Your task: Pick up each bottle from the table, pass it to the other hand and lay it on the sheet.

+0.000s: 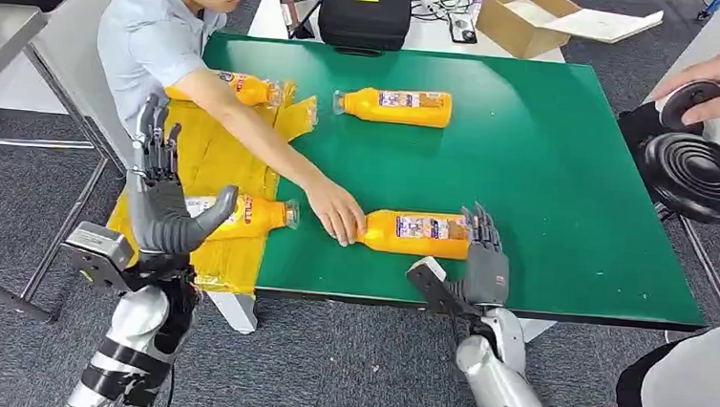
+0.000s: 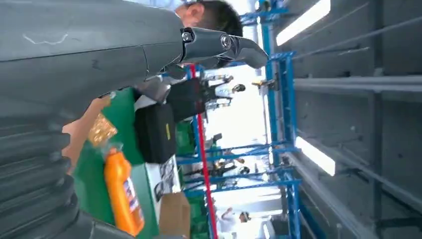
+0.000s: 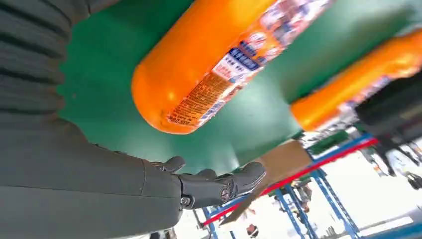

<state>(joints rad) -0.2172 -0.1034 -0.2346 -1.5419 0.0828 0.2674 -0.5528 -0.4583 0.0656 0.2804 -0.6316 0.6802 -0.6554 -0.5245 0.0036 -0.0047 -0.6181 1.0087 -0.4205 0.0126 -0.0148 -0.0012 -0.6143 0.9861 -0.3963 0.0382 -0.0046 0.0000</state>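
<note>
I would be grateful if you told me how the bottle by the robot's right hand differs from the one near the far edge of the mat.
The near bottle lies beside the right hand, and a person's hand touches its cap end; the far bottle lies alone, untouched. The near bottle sits close to the table's front edge, the far bottle toward its back. Both are orange, labelled, on their sides, caps pointing left.

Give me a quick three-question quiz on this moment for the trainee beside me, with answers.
1. True or false: the right hand has lifted the nearest bottle off the green table.
2. How many bottles lie on the yellow sheet?
3. Whose hand touches the nearest bottle's cap end: A) the robot's left hand, B) a person's hand, C) nobody's?

Key: 1. False, it lies on the table, the right hand at its base. 2. Two. 3. B.
</note>
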